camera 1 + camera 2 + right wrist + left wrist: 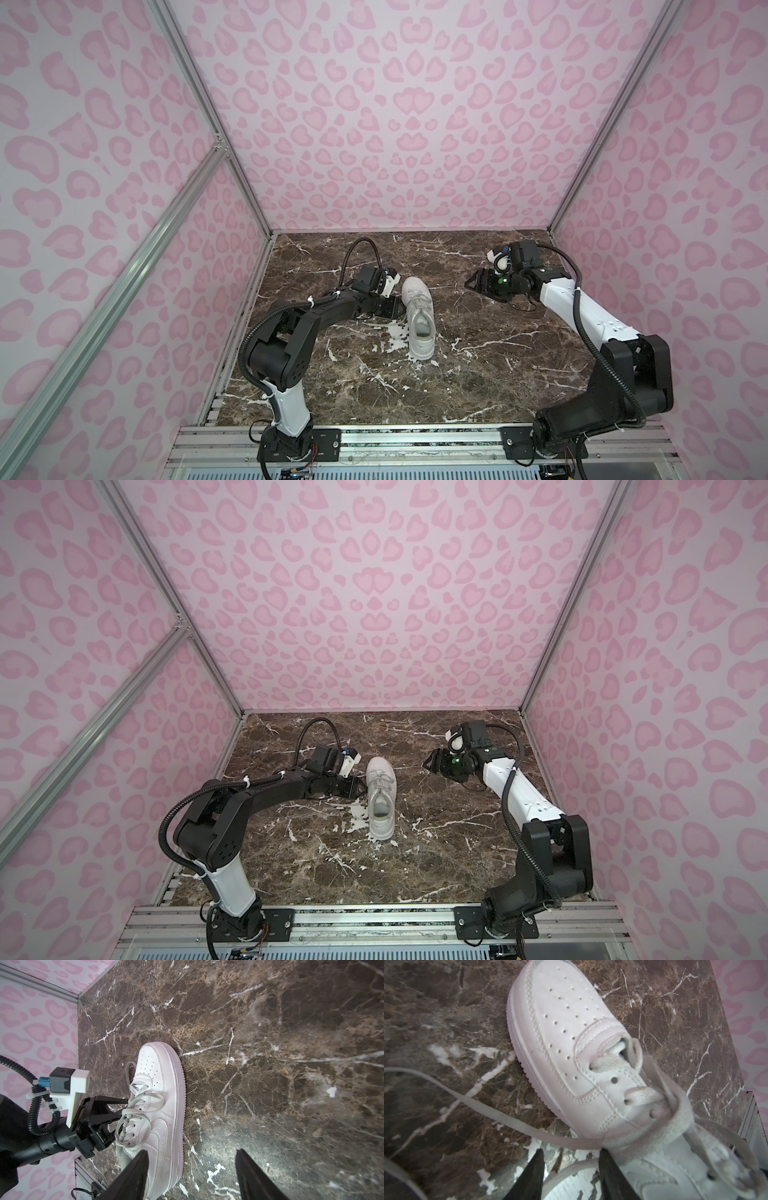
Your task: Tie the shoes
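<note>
A white low-top shoe (419, 320) (380, 800) lies on the marble table, toe toward the back wall, its laces loose. My left gripper (398, 311) (360, 789) sits against the shoe's left side at the eyelets. In the left wrist view its jaws (571, 1152) stand apart; one flat lace (488, 1109) runs across just past the tips and another strand curves between them, unpinched. The right wrist view shows the left gripper (124, 1108) reaching into the laces of the shoe (162, 1093). My right gripper (469, 284) (427, 764) (192, 1152) hovers right of the shoe, open and empty.
The brown marble table (478, 374) is boxed in by pink patterned walls (395, 124) with aluminium posts at the corners. A metal rail (415, 440) carrying both arm bases runs along the front edge. White veins in the marble near the shoe resemble lace.
</note>
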Robot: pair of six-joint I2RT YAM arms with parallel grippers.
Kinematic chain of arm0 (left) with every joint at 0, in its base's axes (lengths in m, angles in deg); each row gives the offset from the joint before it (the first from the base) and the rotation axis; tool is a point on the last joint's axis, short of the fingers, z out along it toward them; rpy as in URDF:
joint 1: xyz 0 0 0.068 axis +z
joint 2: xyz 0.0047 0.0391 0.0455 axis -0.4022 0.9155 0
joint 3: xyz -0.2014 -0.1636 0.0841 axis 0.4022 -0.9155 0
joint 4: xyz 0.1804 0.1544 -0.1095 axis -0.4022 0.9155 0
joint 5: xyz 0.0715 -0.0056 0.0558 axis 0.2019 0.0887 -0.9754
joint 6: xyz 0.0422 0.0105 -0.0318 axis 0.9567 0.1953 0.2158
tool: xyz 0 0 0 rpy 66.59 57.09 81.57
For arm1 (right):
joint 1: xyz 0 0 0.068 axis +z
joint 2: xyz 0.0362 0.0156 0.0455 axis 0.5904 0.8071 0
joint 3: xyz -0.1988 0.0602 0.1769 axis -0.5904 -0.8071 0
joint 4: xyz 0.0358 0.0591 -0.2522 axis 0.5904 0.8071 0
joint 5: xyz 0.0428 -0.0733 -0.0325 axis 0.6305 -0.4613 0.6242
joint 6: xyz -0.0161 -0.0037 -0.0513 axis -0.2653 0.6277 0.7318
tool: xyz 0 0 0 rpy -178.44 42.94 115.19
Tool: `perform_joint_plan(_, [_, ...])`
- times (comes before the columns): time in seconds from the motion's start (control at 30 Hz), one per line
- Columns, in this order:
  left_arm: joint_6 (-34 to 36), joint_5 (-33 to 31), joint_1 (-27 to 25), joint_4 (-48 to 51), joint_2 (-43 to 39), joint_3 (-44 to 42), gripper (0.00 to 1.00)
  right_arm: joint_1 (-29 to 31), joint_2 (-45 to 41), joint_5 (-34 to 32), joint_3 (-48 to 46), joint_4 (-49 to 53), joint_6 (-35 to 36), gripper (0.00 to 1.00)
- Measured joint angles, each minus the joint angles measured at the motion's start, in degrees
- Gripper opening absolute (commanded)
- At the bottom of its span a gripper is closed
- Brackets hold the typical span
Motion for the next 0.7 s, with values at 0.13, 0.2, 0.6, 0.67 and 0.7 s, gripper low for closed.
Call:
perform_joint_plan(0.13, [-0.04,0.04,-0.33,-0.66,1.03,0.87,0.4,0.0,0.02,0.0,0.0,0.02,0.0,0.68])
perform_joint_plan(0.2, [-0.02,0.09,-0.39,-1.09,1.14,0.87,0.38,0.02,0.02,0.0,0.0,0.02,0.0,0.68])
perform_joint_plan(0.6, [1.01,5.01,-0.11,-8.98,4.87,0.44,0.31,1.18,1.64,0.66,1.18,0.11,0.04,0.67])
perform_joint_plan(0.67, [1.64,5.92,0.24,-10.19,5.62,0.52,0.32,1.29,1.77,0.7,1.68,0.5,0.22,0.67])
perform_joint_plan(0.7, [1.73,6.27,0.59,-10.03,6.43,1.22,0.31,1.29,1.86,0.68,1.97,0.72,0.28,0.67])
